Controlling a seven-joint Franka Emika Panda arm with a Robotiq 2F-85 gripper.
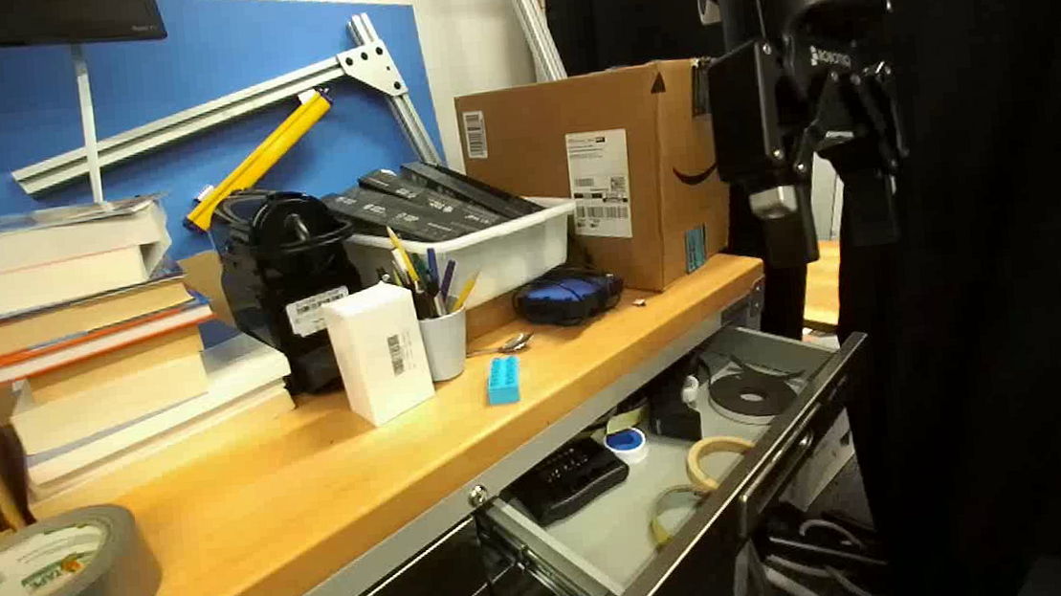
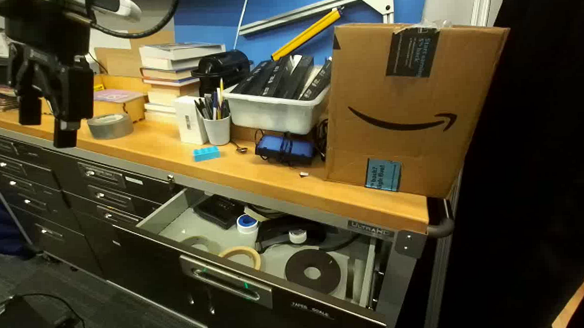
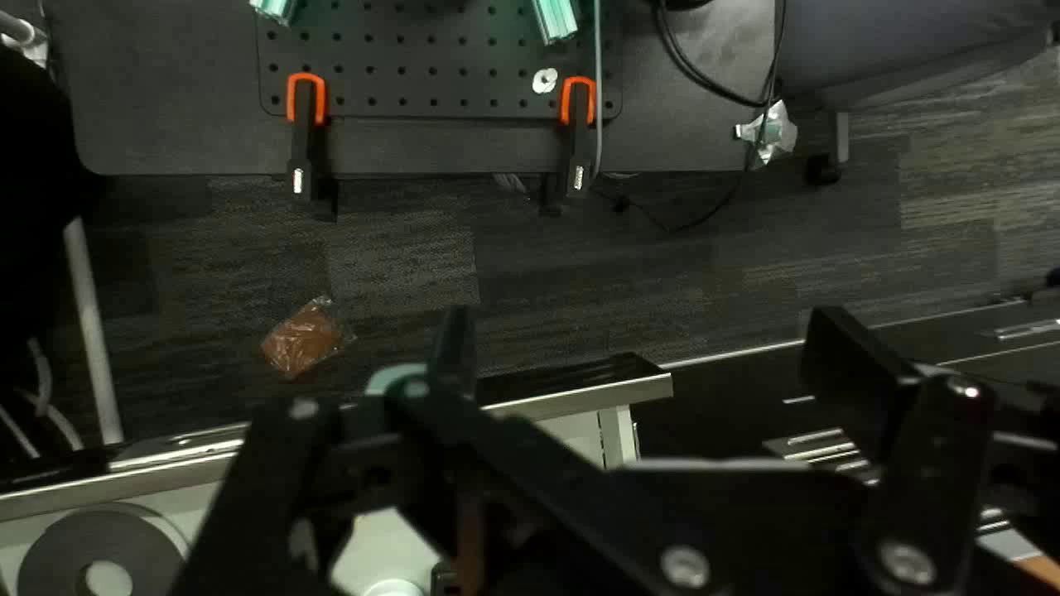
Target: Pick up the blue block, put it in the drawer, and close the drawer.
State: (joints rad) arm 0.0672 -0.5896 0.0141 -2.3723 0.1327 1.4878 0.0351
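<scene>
The blue block (image 1: 503, 380), a small light-blue studded brick, lies on the wooden worktop in both exterior views (image 2: 206, 153). It is out of the wrist view. The drawer (image 1: 598, 522) stands open below the worktop in both exterior views (image 2: 271, 256). It holds tape rolls, a black device and odds and ends. Its front rim (image 3: 580, 399) shows in the wrist view, partly hidden by my gripper. My gripper (image 1: 831, 219) is open and empty, fingers pointing down, raised well apart from the block in both exterior views (image 2: 48, 126). Its spread fingers (image 3: 646, 339) show in the wrist view.
A white box (image 1: 380, 354) and a pen cup (image 1: 445, 344) stand beside the block. A spoon (image 1: 515, 342), a dark-blue object with cables (image 2: 285, 148), a white bin (image 2: 277, 110) and a cardboard box (image 2: 403, 105) are further along. Books (image 1: 103, 355) and a tape roll (image 1: 121, 555) also occupy the worktop.
</scene>
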